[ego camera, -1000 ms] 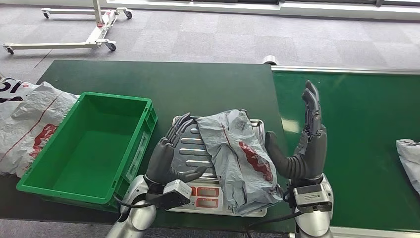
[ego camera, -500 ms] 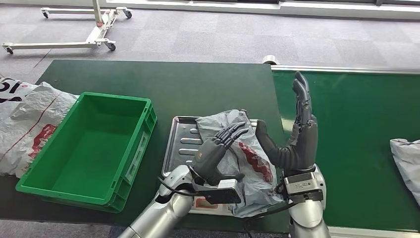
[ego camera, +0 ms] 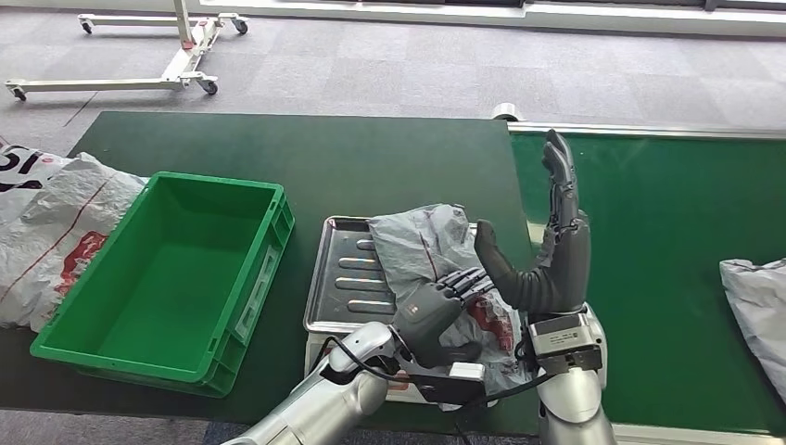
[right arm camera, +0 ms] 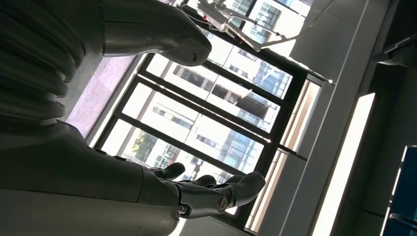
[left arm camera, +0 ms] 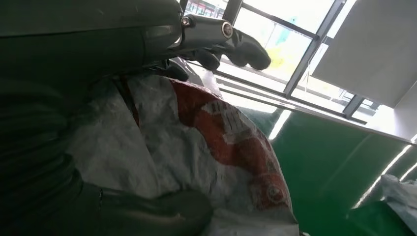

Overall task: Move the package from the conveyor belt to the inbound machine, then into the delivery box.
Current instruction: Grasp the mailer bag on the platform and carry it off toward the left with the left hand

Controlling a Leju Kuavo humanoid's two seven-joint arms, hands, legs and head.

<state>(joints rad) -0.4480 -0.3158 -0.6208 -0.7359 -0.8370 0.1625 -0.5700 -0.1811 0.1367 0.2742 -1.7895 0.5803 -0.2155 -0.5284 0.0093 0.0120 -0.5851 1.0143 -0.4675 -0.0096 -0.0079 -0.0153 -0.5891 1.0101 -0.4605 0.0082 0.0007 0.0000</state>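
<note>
Inspecting the lower centre of the head view: finds the package, a crumpled grey bag with red print, lying on the ribbed metal tray of the inbound machine, well off the conveyor belt at right. Judged as the weighing or registering stage, with transfer to the delivery box not yet done.

Records the left hand set over the near end of the package, fingers stretched nearly straight over the film. Confirms from the left wrist view: dark fingers over one face of the bag, thick thumb over the other, the package between them but not yet gripped. Reads as readying a clasp across the bulk, sensible for slack film that offers no firm edge.

Records the right hand raised upright just beside the package's right side, fingers straight and together, thumb spread wide, holding nothing. Judged as a flat wall to stop the bag sliding toward the belt, or simply kept clear.

Notes the delivery box standing open at left of frame, close beside the machine, presumably to keep the carry short. Notes also a second grey bag at the right edge on the belt, and a white sack at far left.

Flags risk: loose film slipping or snagging the tray rim on lifting.
</note>
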